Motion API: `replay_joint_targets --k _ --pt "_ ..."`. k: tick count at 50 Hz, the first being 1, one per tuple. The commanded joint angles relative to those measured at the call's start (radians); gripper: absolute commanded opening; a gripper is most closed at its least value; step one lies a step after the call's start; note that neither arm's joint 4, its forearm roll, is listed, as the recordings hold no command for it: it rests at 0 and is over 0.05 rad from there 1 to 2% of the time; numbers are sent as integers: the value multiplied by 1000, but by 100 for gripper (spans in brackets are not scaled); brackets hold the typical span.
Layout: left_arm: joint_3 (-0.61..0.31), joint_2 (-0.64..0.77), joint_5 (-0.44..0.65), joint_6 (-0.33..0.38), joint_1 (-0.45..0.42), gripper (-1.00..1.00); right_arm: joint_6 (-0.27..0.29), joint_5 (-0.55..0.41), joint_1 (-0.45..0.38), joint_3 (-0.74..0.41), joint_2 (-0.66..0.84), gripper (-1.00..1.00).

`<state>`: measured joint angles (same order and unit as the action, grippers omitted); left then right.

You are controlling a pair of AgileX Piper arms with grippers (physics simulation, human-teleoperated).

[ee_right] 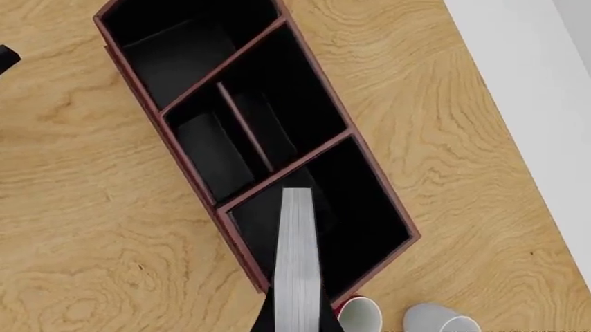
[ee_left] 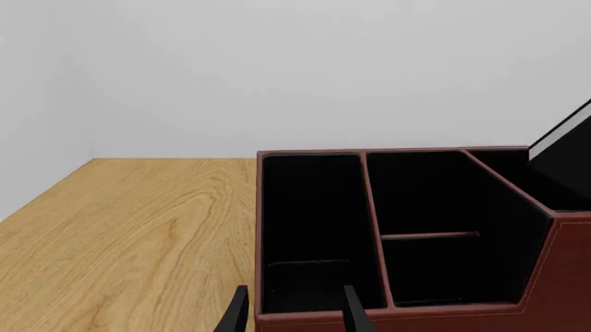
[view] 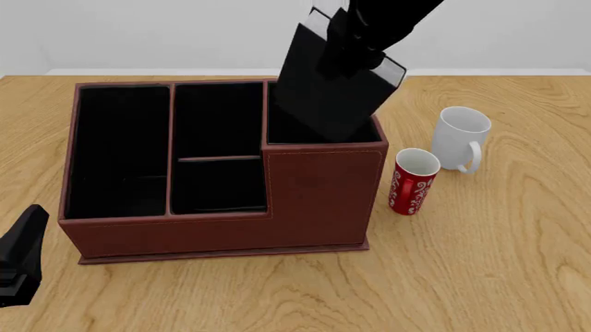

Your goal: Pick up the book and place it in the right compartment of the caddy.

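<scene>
The right end effector (view: 356, 48) is clamped on the book (view: 328, 90), tilted so its lower end enters the right compartment (view: 369, 135) of the caddy (view: 221, 235); the left end effector (ee_left: 291, 311), parted and empty, idles near the tabletop's (view: 480, 263) left edge.

Book's (view: 328, 90) lower end sat hidden behind right compartment's (view: 323, 183) tall front wall. Right gripper's fingertips showed at right wrist view's bottom edge. Left gripper (view: 19, 259) was cropped at front view's left edge. Red cup (ee_right: 360, 315) and white mug (ee_right: 434, 319) were cut off.
</scene>
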<state>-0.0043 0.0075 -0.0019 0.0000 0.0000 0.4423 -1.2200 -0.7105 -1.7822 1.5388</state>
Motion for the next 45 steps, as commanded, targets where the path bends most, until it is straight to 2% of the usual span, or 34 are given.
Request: replay_joint_targets --k 1,4,7,9,14,30,33,45 --pt "0 0 0 0 0 100 -19 0 18 -7 12 -100" --pt "0 0 0 0 0 100 -27 0 12 -10 12 -100" --pt "0 0 0 0 0 100 -7 0 40 -11 21 -100" --pt "0 0 0 0 0 100 -24 0 29 -12 19 -100" --pt "0 0 0 0 0 100 -15 0 46 -18 26 -100" --pt "0 0 0 0 0 100 -33 0 59 -27 44 -100" --pt "0 0 0 0 0 100 -54 0 49 -33 47 -100" --pt "0 0 0 0 0 100 -60 0 51 -35 64 -100"
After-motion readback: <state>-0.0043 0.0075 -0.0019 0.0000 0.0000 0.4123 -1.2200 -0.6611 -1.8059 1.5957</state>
